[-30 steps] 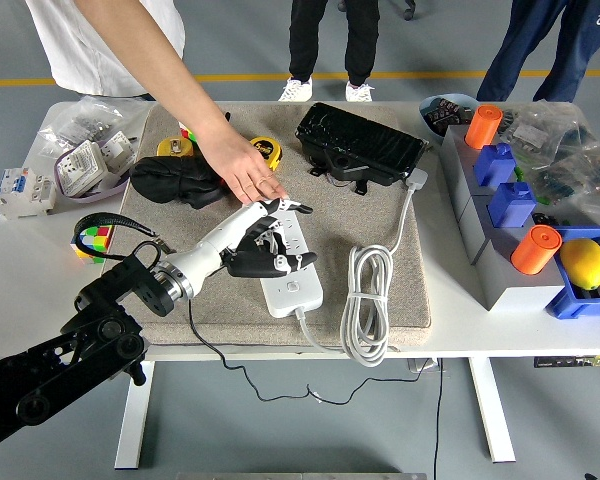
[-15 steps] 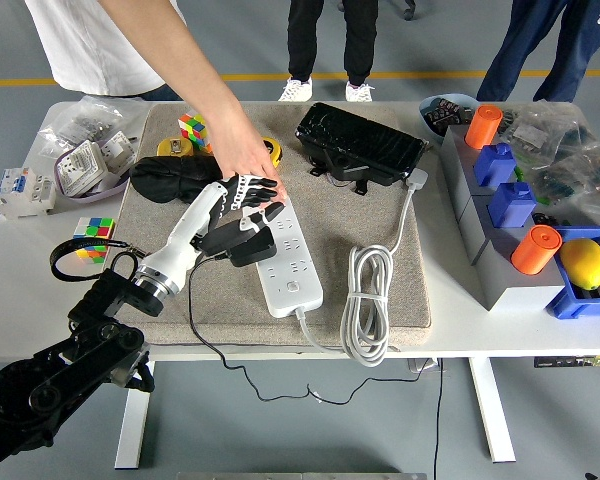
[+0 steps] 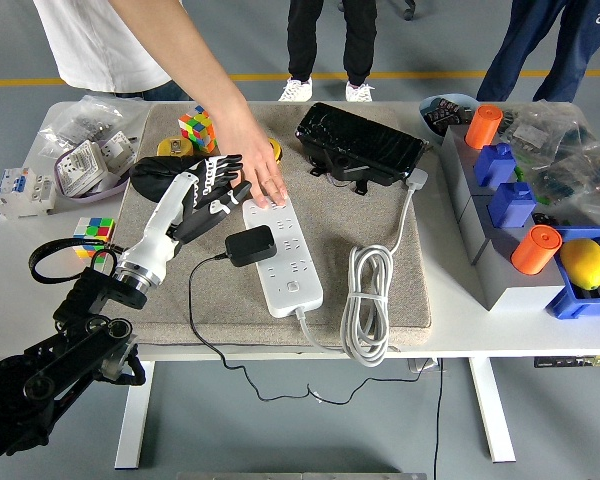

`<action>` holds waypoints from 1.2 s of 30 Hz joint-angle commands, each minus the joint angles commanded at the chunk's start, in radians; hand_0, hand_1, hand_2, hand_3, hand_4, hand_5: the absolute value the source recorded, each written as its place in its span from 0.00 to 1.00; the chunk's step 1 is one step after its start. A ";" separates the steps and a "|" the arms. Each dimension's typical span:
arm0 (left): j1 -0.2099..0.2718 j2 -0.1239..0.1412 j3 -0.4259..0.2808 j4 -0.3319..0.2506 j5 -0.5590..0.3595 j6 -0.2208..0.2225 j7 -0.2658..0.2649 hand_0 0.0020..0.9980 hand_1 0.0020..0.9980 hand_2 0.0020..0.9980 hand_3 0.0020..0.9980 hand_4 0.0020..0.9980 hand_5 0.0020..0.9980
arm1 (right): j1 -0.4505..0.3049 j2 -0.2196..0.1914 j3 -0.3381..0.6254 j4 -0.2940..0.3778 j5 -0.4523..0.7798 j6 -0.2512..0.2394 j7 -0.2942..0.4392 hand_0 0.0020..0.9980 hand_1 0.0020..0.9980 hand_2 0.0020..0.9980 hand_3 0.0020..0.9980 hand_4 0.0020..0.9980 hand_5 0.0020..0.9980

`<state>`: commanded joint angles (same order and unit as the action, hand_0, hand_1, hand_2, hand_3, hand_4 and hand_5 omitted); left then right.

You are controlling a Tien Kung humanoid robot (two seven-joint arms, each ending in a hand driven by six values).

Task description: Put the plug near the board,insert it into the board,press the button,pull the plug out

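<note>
On the beige mat [image 3: 400, 290], we saw the left hand [image 3: 202, 190] spread, empty; the loose plug [image 3: 250, 245] might slide off the board [image 3: 285, 255].

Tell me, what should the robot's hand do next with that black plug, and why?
Probably reach back down and grasp the black plug. It lies on the white power strip, and the left hand is open beside it, holding nothing. A person's hand presses the strip's far end.

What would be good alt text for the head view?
A black plug sits on a white power strip, released by the robot's open left hand beside it. A person's hand presses the strip's far end on a beige mat.
</note>
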<state>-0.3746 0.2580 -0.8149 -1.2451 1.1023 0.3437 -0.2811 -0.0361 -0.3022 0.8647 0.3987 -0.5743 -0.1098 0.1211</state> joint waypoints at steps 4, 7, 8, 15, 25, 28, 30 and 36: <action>0.003 0.000 -0.007 0.002 0.003 0.000 0.002 0.84 0.82 0.84 0.82 0.92 0.69 | 0.000 0.003 0.006 0.001 0.000 0.000 0.000 0.61 0.62 0.59 0.55 0.91 0.37; 0.005 0.000 -0.009 0.002 0.004 0.001 0.003 0.84 0.82 0.83 0.82 0.92 0.70 | -0.001 0.003 0.010 0.001 0.000 0.000 0.000 0.61 0.62 0.59 0.55 0.91 0.37; 0.005 0.000 -0.011 0.000 0.004 0.000 0.004 0.84 0.82 0.83 0.82 0.92 0.70 | -0.001 0.003 0.012 0.002 -0.001 0.000 0.001 0.61 0.62 0.59 0.55 0.91 0.37; 0.007 -0.001 -0.022 -0.005 0.008 0.000 0.010 0.84 0.82 0.83 0.82 0.92 0.71 | -0.001 0.004 0.012 0.001 -0.001 0.000 0.001 0.61 0.62 0.59 0.55 0.91 0.37; 0.005 -0.002 -0.027 -0.007 0.016 -0.007 0.026 0.84 0.81 0.83 0.82 0.93 0.72 | 0.002 0.003 0.013 0.001 -0.001 0.000 0.001 0.61 0.62 0.59 0.55 0.91 0.38; 0.005 -0.001 -0.028 -0.013 0.019 -0.010 0.030 0.84 0.81 0.83 0.82 0.93 0.72 | 0.001 0.002 0.016 0.002 -0.003 0.000 0.001 0.61 0.62 0.59 0.55 0.91 0.38; 0.006 0.002 -0.031 -0.026 0.025 -0.019 0.037 0.84 0.81 0.83 0.82 0.93 0.72 | 0.001 0.002 0.018 0.003 -0.006 0.000 0.000 0.61 0.62 0.59 0.55 0.91 0.38; -0.001 0.036 -0.034 -0.125 0.102 -0.090 0.114 0.78 0.74 0.77 0.82 0.93 0.71 | 0.000 0.001 0.021 0.006 -0.010 0.000 -0.001 0.61 0.62 0.59 0.55 0.91 0.38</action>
<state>-0.3751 0.2940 -0.8485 -1.3702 1.2046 0.2532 -0.1668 -0.0365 -0.3009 0.8854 0.4047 -0.5842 -0.1095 0.1203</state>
